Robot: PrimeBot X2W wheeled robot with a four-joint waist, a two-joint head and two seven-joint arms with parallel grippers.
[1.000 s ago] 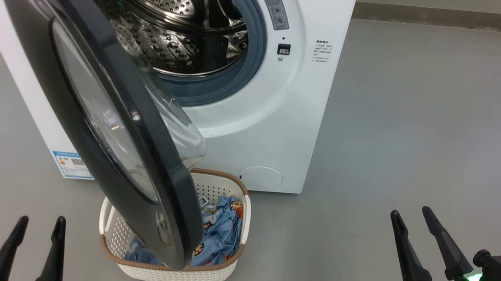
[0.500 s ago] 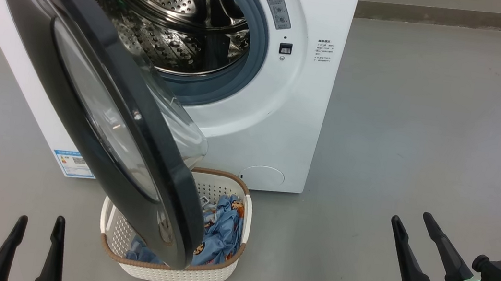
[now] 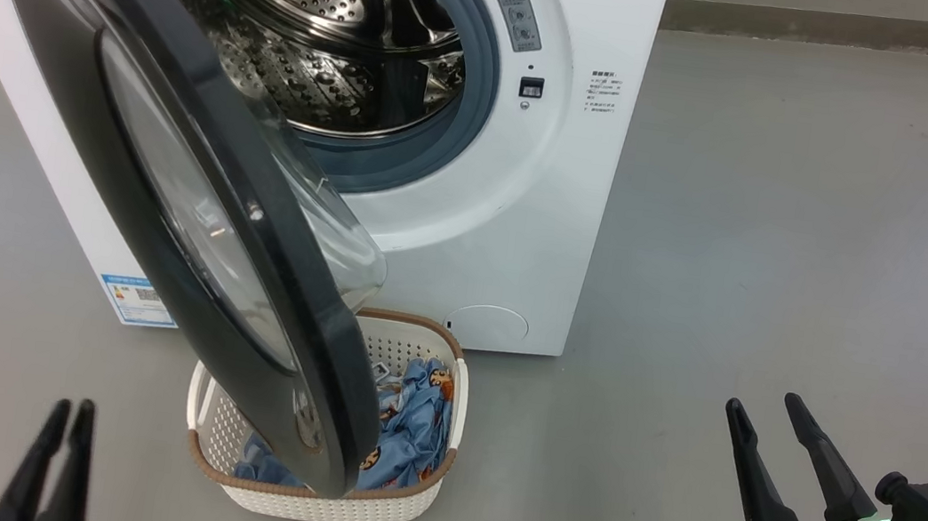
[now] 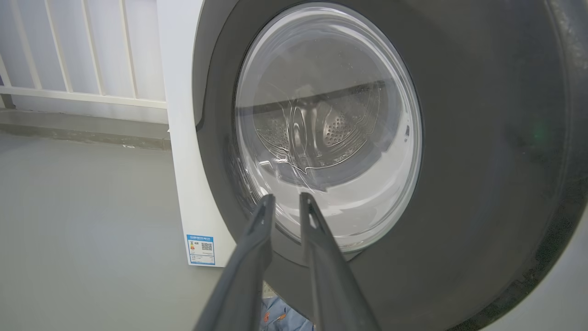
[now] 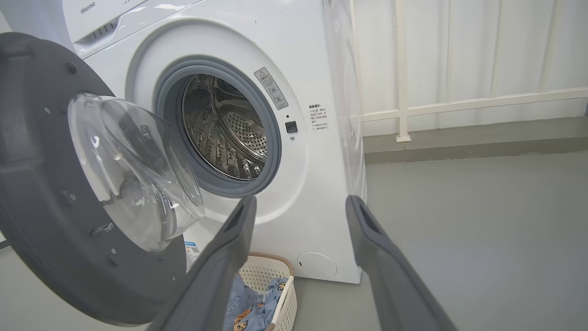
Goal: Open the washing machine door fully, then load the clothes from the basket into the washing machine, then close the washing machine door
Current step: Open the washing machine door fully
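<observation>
Note left gripper (image 3: 71,411): fingers, spread a second ago, now drawn close with narrow gap, nothing between, pointing at glass of washing machine door (image 3: 74,93). Right gripper (image 3: 765,406) unchanged: fingers wide apart, empty, low at your right. Door unchanged, part-open, hanging over basket (image 3: 324,507). Clothes (image 3: 410,433) lie in basket, on floor just before washing machine (image 3: 541,217).
</observation>
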